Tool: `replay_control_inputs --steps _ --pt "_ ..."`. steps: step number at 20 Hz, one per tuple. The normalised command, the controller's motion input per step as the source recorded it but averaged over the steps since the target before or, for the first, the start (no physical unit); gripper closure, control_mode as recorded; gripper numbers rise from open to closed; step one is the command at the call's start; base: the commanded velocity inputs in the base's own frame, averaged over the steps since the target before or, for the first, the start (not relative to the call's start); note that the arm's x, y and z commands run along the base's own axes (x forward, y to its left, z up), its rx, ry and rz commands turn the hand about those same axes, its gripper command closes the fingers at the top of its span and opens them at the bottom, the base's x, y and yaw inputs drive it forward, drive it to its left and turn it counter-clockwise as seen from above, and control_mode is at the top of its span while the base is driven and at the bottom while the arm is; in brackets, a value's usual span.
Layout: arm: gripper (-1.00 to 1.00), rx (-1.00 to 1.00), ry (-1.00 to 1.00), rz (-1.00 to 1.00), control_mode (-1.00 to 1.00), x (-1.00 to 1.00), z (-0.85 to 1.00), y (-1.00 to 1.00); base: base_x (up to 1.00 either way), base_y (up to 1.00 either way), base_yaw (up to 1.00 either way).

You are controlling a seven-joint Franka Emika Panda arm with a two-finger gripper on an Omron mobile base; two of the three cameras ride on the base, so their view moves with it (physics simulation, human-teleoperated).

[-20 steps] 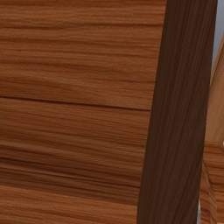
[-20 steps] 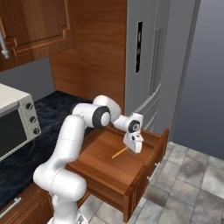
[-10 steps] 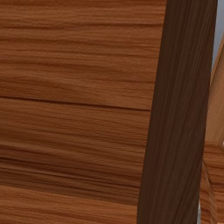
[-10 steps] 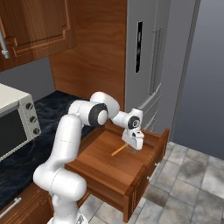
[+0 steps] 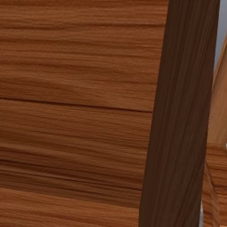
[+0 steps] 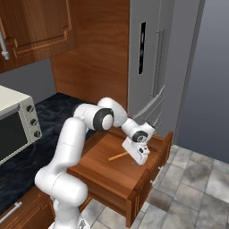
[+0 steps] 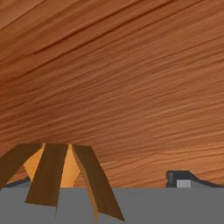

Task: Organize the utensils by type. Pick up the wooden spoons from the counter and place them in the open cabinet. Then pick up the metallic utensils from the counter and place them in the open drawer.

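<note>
utensil (image 6: 118, 156) end hidden behind gripper (image 6: 139, 157)

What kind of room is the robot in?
A kitchen, most likely. There is a tall grey fridge, a toaster oven on a dark counter, wooden cabinets, and an open drawer.

The open drawer (image 6: 117, 176) stands pulled out from under the dark marbled counter (image 6: 42, 143), its wooden floor bare but for one utensil (image 6: 118, 156), a slim light-wood stick lying flat near the drawer's middle. On the counter's left end sits a white toaster oven (image 6: 13, 125). In the hand view the drawer's wood grain (image 7: 131, 87) runs across, with the utensil's orange-brown end (image 7: 54, 168) at lower left.
</note>
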Motion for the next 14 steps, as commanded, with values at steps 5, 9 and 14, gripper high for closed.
replay_control_inputs --steps 5,9,14 --pt "-1.00 0.08 -0.04 0.00 -1.00 0.38 -0.04 0.12 0.00 0.00 0.00" --pt "-1.00 -0.14 0.00 0.00 -1.00 0.41 0.00 0.25 0.00 0.00 0.00" --pt "-1.00 -0.28 -0.01 0.00 -1.00 0.16 -0.23 0.30 0.00 0.00 0.00"
